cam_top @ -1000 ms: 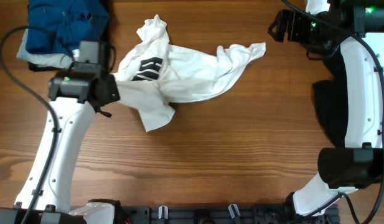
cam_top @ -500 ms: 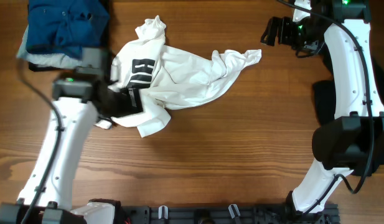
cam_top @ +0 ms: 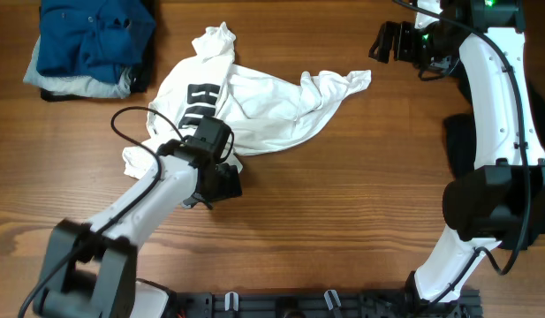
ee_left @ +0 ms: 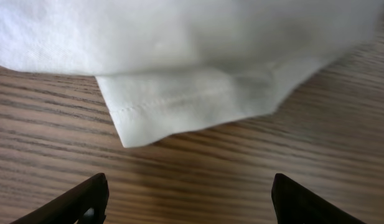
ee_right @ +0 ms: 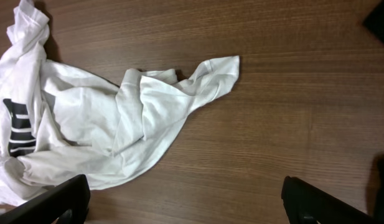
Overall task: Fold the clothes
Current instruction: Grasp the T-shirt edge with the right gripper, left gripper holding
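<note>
Left wrist view showed the left hand [ee_left: 192,208] released and empty, fingers spread, with a stitched hem corner of the white top [ee_left: 179,109] lying on the surface [ee_left: 316,162] just ahead of it. Overhead, the top stretched up and right toward the equally released right hand [cam_top: 380,44] near the far sleeve, so the left hand was nearer. The black garment [cam_top: 457,150] was mostly hidden behind the right arm.

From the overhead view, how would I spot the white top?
On the wooden table, look left of centre, near the top edge. The white long-sleeved top lies crumpled there, a sleeve trailing right. Unlike the folded blue pile beside it and the black garment at right, it bears bold black bars.
</note>
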Controlling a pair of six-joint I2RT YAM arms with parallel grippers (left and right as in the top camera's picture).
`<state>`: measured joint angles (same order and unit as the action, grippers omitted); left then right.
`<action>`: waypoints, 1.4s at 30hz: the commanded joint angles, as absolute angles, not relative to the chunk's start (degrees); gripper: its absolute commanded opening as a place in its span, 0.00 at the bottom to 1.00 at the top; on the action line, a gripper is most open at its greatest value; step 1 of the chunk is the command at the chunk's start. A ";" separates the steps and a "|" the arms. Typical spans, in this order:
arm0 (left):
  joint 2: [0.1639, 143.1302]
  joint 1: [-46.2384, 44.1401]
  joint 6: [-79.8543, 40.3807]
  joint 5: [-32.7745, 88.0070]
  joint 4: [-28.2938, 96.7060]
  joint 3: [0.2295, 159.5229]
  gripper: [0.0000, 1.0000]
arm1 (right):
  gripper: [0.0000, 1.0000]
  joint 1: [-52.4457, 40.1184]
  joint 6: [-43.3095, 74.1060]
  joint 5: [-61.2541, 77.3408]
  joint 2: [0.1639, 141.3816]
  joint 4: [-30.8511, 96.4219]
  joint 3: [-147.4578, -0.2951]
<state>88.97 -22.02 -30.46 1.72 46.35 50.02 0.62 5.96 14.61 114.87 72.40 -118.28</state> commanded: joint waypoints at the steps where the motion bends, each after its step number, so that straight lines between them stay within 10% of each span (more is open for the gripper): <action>1: 95.39 -22.02 -36.77 -4.89 43.57 49.28 0.84 | 0.99 0.30 5.93 15.51 114.98 72.27 -118.41; 11: 98.85 -21.98 -38.39 -6.79 34.79 49.25 0.80 | 0.99 0.27 5.96 15.49 114.98 71.61 -118.41; 13: 100.27 -21.98 -38.39 -6.74 34.30 49.25 0.66 | 0.99 0.30 5.96 15.49 114.98 71.55 -118.41; 17: 101.32 -21.98 -38.24 -6.74 34.24 49.28 0.04 | 0.99 0.30 5.96 15.49 114.98 71.61 -118.41; 28: 81.95 -20.45 -31.70 -9.34 70.00 79.90 0.04 | 0.95 -0.89 6.17 15.51 115.00 72.27 -118.37; 42: 64.23 -20.45 -30.35 -14.66 64.07 91.57 0.04 | 0.85 -11.25 7.62 20.58 127.44 73.93 -118.34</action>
<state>63.46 -20.67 -31.99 -13.13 64.55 91.22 -8.80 7.27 18.13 123.81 72.86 -118.26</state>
